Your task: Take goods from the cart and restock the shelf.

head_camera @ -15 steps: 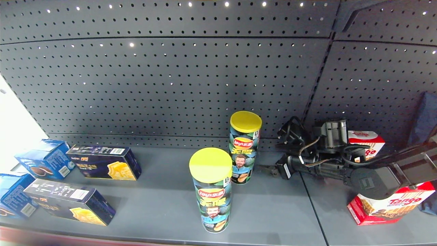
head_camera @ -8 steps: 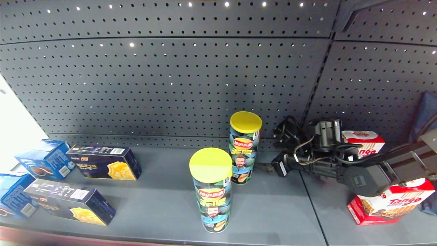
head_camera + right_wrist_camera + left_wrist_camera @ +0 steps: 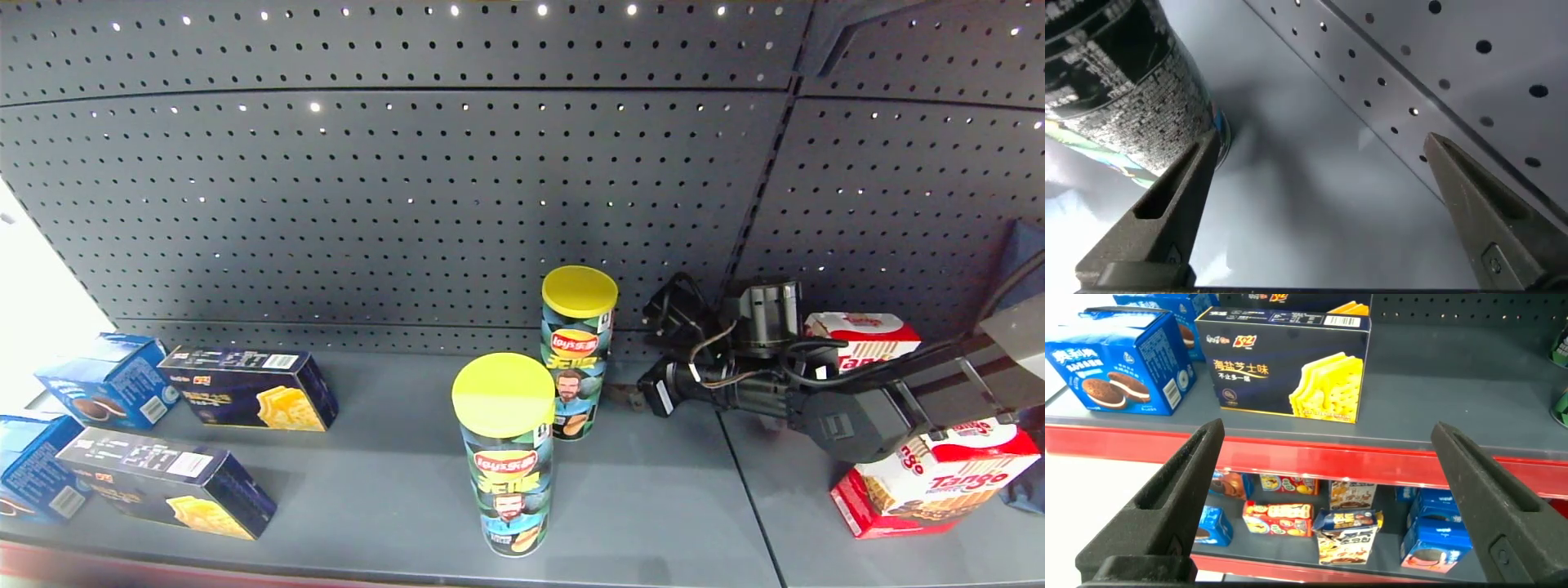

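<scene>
Right gripper point(image 3: 627, 399), jaws spread and empty, sits low beside the rear yellow-lidded crisp tube point(image 3: 576, 351), seemingly touching its base, likely squaring it behind the front tube point(image 3: 506, 453).

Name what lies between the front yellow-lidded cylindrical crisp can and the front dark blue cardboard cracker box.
Nothing: the head view shows bare grey metal shelf between the front can and that cracker box.
</scene>
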### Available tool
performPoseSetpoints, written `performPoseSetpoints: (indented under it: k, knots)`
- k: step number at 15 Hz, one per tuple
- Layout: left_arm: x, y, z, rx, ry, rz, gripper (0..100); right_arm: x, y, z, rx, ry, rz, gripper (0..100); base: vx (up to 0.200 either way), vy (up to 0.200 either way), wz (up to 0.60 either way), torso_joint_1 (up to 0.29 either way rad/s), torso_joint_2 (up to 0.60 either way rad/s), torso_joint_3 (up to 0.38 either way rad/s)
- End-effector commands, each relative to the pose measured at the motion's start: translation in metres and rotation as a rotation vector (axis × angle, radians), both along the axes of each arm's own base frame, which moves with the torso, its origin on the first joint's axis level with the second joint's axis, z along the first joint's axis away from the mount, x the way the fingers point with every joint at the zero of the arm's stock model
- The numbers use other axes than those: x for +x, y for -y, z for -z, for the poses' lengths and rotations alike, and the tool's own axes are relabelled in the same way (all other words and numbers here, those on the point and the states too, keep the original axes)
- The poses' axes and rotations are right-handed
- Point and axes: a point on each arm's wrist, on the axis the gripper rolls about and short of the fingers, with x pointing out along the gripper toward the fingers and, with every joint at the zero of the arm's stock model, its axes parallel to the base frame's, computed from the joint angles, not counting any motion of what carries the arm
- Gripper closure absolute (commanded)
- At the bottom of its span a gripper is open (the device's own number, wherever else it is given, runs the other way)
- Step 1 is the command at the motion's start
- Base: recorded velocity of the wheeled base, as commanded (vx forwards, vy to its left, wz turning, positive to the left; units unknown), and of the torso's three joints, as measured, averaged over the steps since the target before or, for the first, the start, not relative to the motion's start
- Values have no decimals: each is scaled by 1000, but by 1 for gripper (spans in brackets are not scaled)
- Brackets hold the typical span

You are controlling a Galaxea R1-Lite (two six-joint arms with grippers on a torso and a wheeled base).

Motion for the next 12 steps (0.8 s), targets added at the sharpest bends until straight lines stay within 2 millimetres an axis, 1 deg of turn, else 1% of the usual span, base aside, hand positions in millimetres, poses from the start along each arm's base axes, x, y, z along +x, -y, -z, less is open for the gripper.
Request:
performPoseSetpoints:
  k: [1,4,7,10,12]
  knots:
    - [0,0,0,-1,0,0,0,2,-3,3,-2,-3,-5,0,0,0,0,0,0,0]
    - [0,0,0,-1,0,-1,0,6,-5,3,-2,4,-8,0,0,0,0,0,0,0]
    - [0,0,0,-1,0,-1,0,6,-9,3,-1,6,-16,0,0,0,0,0,0,0]
    - [0,0,0,-1,0,-1,0,5,-8,3,-3,5,-15,0,0,0,0,0,0,0]
    - [0,0,0,-1,0,-1,0,2,-5,-5,7,21,-13,0,0,0,0,0,0,0]
